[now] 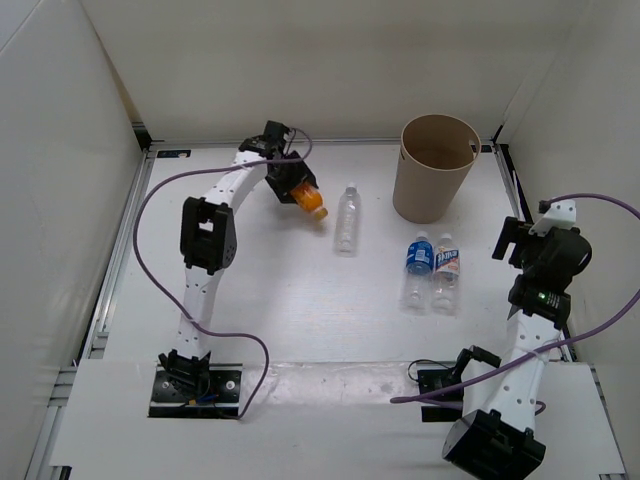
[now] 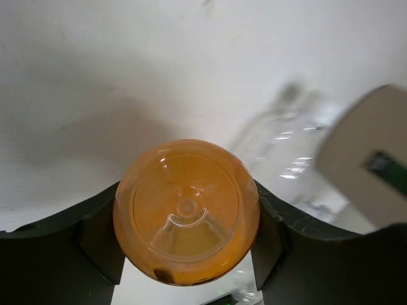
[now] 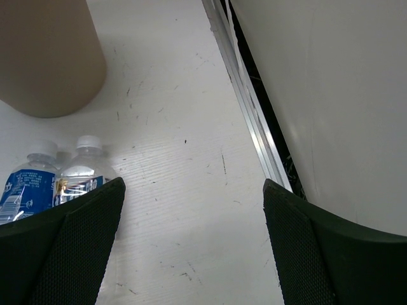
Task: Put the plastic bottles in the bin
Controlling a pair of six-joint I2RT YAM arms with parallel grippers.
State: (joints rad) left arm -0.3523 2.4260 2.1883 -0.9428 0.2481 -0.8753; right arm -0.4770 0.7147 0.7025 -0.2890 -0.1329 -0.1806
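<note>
Top view: left claw (image 1: pixel 298 190) grips the orange bottle (image 1: pixel 310 201), near the middle, left of the bin (image 1: pixel 434 165).
Left wrist: pads (image 2: pixel 103 244) pinch its rounded body (likely to slip in transit).
Right wrist: right claw (image 3: pixel 191 248) spread wide, holding nothing.

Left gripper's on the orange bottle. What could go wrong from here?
1. The left gripper pinches the orange bottle only by its smooth round sides, so it could slip or twist out on the lift.
2. The clear bottle lies on the table between it and the bin. A low carry could knock it rolling.
</note>
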